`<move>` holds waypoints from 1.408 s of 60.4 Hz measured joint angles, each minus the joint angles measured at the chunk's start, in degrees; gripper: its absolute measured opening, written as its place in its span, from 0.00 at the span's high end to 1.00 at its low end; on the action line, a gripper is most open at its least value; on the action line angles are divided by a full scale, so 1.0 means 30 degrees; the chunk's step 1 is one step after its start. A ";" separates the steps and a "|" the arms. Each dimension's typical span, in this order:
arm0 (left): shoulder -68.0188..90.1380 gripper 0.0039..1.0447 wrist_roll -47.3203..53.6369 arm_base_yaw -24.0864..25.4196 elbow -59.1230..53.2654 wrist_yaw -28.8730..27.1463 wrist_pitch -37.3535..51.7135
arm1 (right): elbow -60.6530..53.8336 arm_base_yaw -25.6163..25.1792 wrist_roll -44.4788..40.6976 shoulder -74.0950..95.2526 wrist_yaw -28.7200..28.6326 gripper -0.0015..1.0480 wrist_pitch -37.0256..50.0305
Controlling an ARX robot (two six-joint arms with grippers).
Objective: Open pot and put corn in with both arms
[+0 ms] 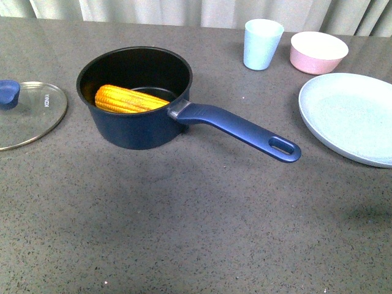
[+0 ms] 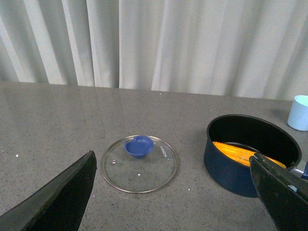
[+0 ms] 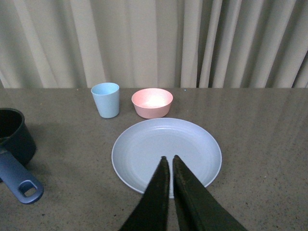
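The dark blue pot stands uncovered on the grey table, its long handle pointing right toward the front. The corn lies inside it, leaning on the pot's wall; the left wrist view shows the corn in the pot too. The glass lid with its blue knob lies flat on the table left of the pot. My left gripper is open above the table near the lid, holding nothing. My right gripper is shut and empty above a pale plate. Neither arm shows in the front view.
A pale blue cup and a pink bowl stand at the back right. The large pale blue plate lies right of the pot's handle. A curtain hangs behind the table's far edge.
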 joint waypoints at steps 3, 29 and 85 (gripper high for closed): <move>0.0007 0.08 0.0000 0.0000 0.0000 0.0007 0.0000 | 0.0000 0.0000 0.0000 0.0000 0.0000 0.85 0.0000; 0.0000 0.08 0.0000 0.0000 0.0000 0.0000 0.0000 | 0.0000 0.0000 0.0000 0.0000 0.0007 0.10 0.0000; 0.0000 0.08 0.0000 0.0000 0.0000 0.0000 0.0000 | 0.0000 0.0000 0.0000 -0.0007 0.0000 0.09 0.0000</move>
